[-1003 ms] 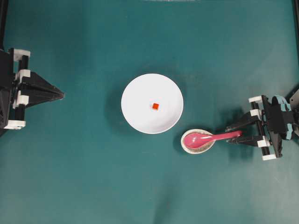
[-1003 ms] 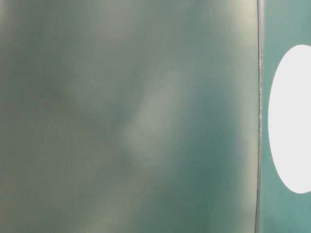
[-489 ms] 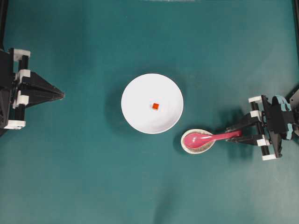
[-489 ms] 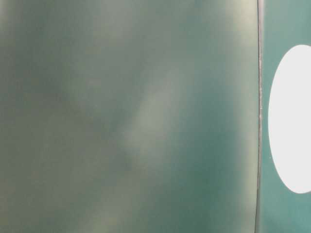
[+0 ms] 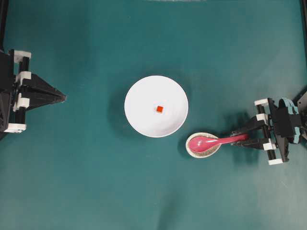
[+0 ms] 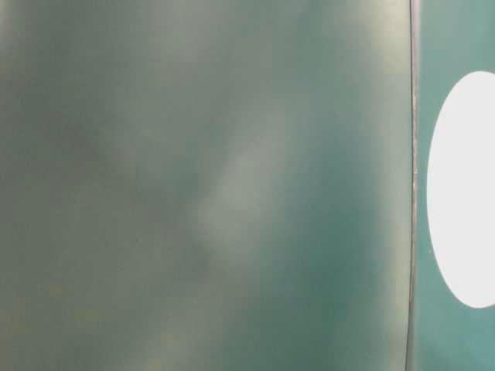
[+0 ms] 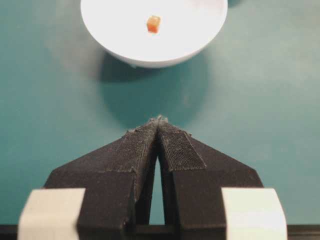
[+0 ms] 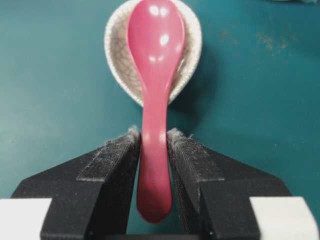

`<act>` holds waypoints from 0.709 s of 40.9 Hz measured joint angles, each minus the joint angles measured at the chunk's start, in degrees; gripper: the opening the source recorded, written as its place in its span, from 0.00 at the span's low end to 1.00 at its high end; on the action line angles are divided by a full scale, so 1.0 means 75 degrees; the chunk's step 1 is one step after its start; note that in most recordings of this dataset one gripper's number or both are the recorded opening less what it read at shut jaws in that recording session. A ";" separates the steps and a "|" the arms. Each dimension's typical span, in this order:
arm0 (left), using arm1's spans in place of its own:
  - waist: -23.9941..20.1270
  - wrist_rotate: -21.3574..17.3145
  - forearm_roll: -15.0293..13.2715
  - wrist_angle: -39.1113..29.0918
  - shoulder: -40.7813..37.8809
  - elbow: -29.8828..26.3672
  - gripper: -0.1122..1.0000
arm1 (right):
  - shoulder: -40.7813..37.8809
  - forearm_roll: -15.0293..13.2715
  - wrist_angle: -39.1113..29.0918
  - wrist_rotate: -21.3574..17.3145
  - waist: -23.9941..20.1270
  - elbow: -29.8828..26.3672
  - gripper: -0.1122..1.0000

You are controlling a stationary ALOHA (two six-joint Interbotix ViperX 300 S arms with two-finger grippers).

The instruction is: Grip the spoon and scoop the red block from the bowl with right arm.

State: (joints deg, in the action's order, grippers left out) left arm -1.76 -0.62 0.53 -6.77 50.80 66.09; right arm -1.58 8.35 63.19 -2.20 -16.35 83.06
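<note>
R gripper (image 8: 155,145) jaws narrowed since earlier frame, now clamped on spoon (image 8: 155,90) handle. Lift level off speckled dish (image 8: 116,65); red block (image 5: 159,109) waits in bowl (image 5: 136,103). L gripper (image 7: 159,122) shut, idle.

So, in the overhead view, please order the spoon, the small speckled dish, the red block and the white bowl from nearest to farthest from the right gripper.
1. The pink spoon: its handle sits between the fingers of the right gripper.
2. The speckled dish: under the spoon's scoop, left of the gripper.
3. The white bowl: farther left and up, its rim near the dish.
4. The red block: at the bowl's centre.
</note>
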 measured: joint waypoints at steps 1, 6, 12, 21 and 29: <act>0.0000 0.0000 0.0000 0.0012 0.0000 0.0000 0.10 | 0.0000 0.0000 0.0000 0.0000 -0.0012 0.0000 0.42; 0.0000 0.0000 0.0000 0.0000 0.0012 0.0000 0.10 | 0.0000 -0.0012 -0.0012 0.0000 0.0000 0.0000 0.40; 0.0000 0.0000 0.0000 0.0000 0.0012 0.0000 0.10 | 0.0000 -0.0012 -0.0012 -0.0012 0.0000 0.0000 0.34; 0.0000 0.0000 0.0012 -0.0035 0.0000 0.0000 0.10 | 0.0012 0.0000 -0.0012 0.0000 0.0000 0.0000 0.32; 0.0000 0.0000 0.0000 -0.0047 0.0012 -0.0012 0.10 | 0.0000 -0.0012 -0.0035 -0.0047 0.0000 -0.0012 0.32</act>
State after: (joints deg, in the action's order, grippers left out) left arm -1.76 -0.62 0.53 -7.12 50.89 66.01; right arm -1.58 8.26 62.93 -2.55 -16.35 82.97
